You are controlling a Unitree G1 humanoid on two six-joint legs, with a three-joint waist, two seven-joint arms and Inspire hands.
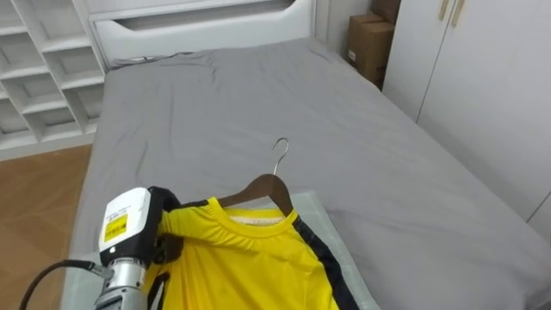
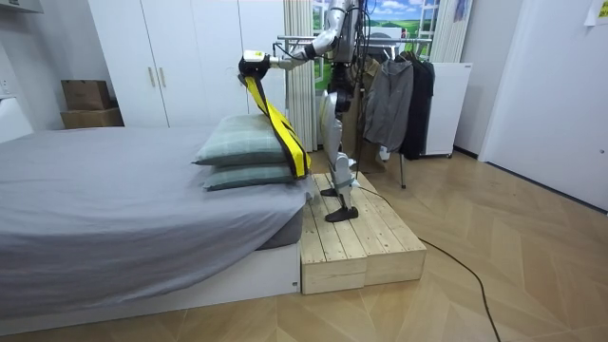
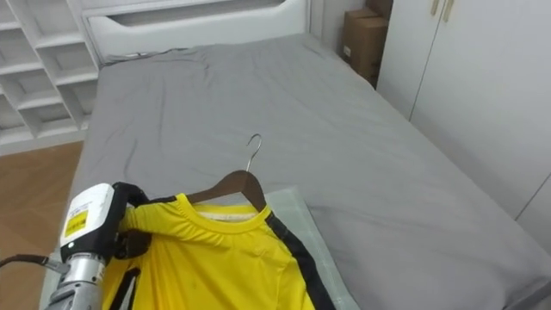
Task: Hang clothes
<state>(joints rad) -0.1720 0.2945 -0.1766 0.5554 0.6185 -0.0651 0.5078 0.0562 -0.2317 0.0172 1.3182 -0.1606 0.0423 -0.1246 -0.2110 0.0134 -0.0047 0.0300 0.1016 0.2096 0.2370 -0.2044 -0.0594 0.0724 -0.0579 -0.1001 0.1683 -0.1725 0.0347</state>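
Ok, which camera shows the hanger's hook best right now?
The left eye view: the metal hook stands clear against the grey bed, above the wooden hanger inside the yellow shirt that the left robot hand grips. The right eye view shows much the same. In the room view the hook is too small to make out.

Grey bed (image 1: 258, 95) mid rm; white wardrobe (image 2: 171, 66) alongside; cardboard boxes (image 1: 368, 45) nr headboard; white shelves (image 1: 39, 77); wood floor (image 2: 513, 247).

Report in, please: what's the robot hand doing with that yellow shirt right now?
Left robot hand shut on yellow shirt at the shoulder. Shirt on wooden hanger, hook free, held up over stacked pillows. Rack of clothes behind robot; nothing blocking.
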